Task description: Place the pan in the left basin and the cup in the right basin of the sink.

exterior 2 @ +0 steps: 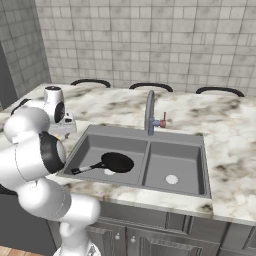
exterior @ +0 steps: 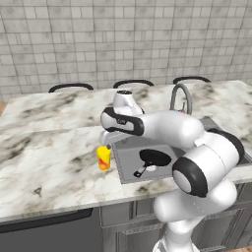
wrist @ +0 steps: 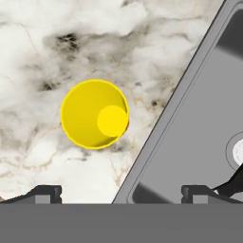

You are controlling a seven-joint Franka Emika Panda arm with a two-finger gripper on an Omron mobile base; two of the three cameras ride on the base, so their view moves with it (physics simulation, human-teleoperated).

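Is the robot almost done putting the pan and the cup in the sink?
About halfway. The small black frying pan already lies in the wider left basin of the dark grey sink. The small yellow cup stands upright on the marble counter beside the sink. The open gripper hangs above it, holding nothing. Left: grab the cup and put it in the narrower right basin.

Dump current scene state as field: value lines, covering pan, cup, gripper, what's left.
pan: lying in left basin of the sink, handle toward the front-left corner
cup: upright on the marble counter, just left of the sink rim, seen from above in hand view
right basin: holds nothing, drain visible
gripper: open, above the counter near the cup, not touching it
left to do: cup into right basin
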